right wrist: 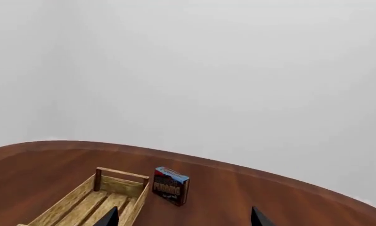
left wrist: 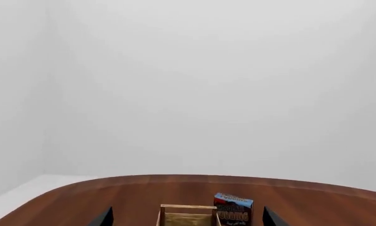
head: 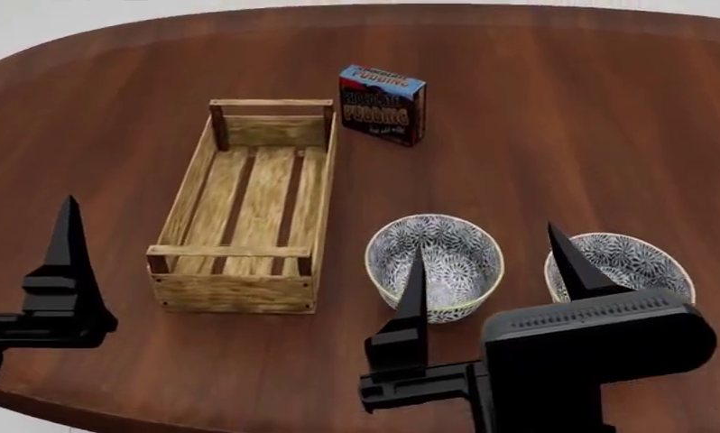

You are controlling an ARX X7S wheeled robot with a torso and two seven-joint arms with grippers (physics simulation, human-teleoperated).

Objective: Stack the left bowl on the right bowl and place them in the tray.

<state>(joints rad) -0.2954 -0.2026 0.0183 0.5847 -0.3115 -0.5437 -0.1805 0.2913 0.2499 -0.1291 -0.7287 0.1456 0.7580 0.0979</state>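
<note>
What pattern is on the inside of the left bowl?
A dark blue-grey floral print on white covers the left bowl; the head view shows it best.

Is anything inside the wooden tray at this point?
Nothing shows inside the tray: the head view sees only bare slats with dark gaps. Both bowls, the left bowl and the right bowl, sit on the table beside it. Its near inner wall is hidden.
</note>
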